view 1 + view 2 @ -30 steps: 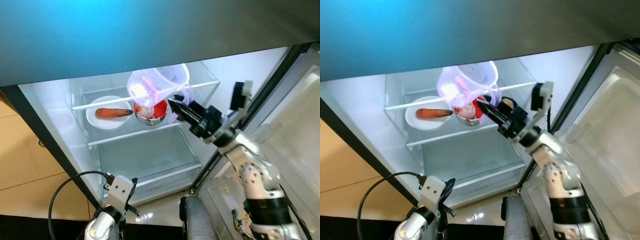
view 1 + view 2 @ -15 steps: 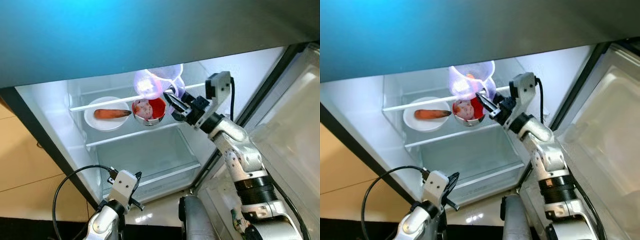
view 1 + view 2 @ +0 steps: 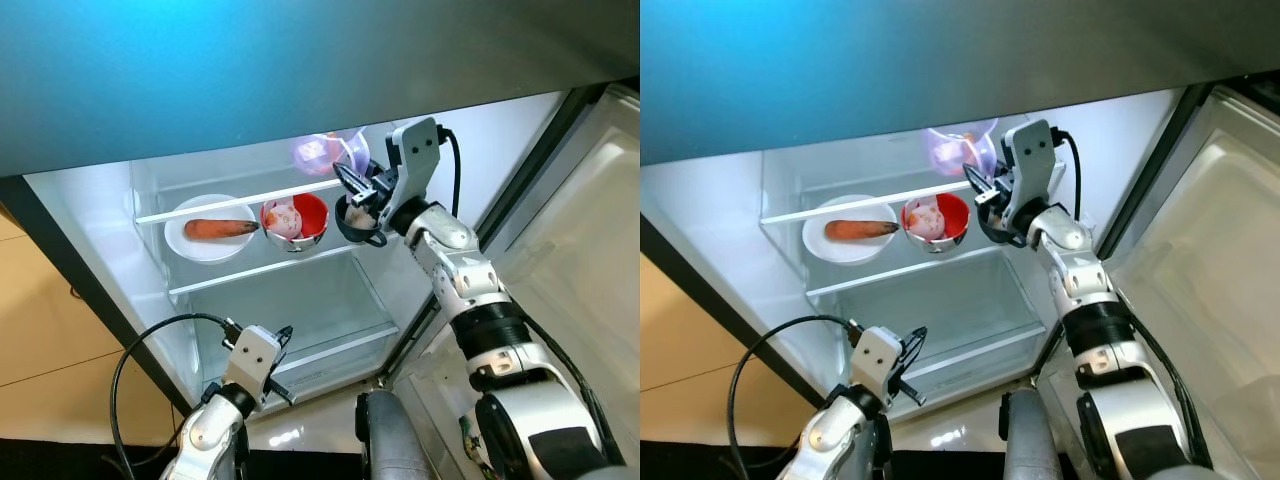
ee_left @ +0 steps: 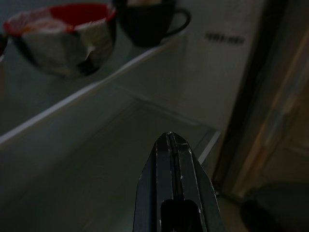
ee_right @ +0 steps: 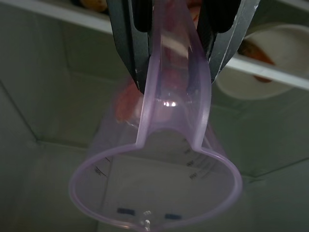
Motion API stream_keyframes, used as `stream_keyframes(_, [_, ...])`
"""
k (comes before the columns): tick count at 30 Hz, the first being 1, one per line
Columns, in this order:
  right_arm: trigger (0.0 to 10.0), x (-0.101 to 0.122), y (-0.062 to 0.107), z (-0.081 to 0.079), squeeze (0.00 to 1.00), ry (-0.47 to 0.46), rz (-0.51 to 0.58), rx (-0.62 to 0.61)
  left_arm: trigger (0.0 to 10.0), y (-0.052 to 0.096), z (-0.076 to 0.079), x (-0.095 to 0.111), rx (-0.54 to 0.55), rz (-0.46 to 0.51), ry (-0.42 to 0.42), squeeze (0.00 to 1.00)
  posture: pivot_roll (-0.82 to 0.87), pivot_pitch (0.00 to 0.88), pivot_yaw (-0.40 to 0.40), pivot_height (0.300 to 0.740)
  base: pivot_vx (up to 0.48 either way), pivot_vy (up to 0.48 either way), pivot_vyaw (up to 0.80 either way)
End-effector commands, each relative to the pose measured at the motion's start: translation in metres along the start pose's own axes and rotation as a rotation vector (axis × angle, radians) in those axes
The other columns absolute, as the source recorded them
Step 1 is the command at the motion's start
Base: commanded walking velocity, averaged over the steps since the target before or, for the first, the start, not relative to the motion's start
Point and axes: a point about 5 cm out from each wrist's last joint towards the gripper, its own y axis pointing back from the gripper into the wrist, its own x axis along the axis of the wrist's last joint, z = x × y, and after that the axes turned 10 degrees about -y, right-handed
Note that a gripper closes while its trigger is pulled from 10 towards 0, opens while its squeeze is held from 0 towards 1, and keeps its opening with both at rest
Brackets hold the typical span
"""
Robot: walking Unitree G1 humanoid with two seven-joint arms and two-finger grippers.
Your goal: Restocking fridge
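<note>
Inside open fridge [image 3: 100, 215], upper glass shelf [image 3: 240, 195]: clear purple measuring jug [image 3: 325, 152] held up at back of shelf, tilted, not yet set down. Right end effector [image 3: 345, 180] clamped on jug handle; in right wrist view, black fingers [image 5: 128, 43] pressed on either side of handle strip, jug mouth facing camera.

Already stocked on middle shelf: white plate [image 3: 185, 240] with carrot [image 3: 218, 228]; just beside it, red bowl [image 3: 296, 218] with food; black mug [image 3: 358, 222] near right end of same shelf, directly below right end effector.

Left end effector [image 4: 172, 145] low, before lower compartment, fingers pressed together, holding nothing; idle.

Judgement: task well under way. Several items placed; jug inside fridge but unreleased. Remaining: set jug upright on shelf, release, withdraw arm, close door [image 3: 590, 270]. Further items to load: cannot tell.
</note>
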Motion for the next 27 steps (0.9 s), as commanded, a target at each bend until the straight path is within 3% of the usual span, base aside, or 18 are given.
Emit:
stream_keyframes(1, [10.0, -0.007, 0.001, 0.011, 0.0, 0.002, -0.04, -0.054, 10.0, -0.004, 0.005, 0.006, -0.021, 0.022, 0.014, 0.0, -0.13, 0.148, -0.05, 0.601, 0.0, 0.0, 0.0])
stream_keyframes(9, [10.0, -0.012, -0.005, 0.022, 0.0, 0.031, -0.118, -0.126, 10.0, -0.016, -0.005, 0.031, 0.014, 0.13, -0.017, 0.0, -0.13, 0.153, -0.056, 0.601, 0.0, 0.0, 0.0])
stream_keyframes(13, [10.0, -0.012, -0.007, 0.029, 0.0, 0.037, -0.135, -0.164, 10.0, -0.024, -0.017, 0.062, 0.093, 0.268, -0.097, 0.0, -0.13, 0.157, -0.061, 0.601, 0.0, 0.0, 0.0])
stream_keyframes(27, [10.0, -0.016, -0.009, 0.034, 0.0, 0.074, -0.217, -0.198, 10.0, -0.03, -0.03, 0.097, 0.224, 0.398, -0.151, 0.0, -0.13, 0.164, -0.059, 0.601, 0.0, 0.0, 0.0])
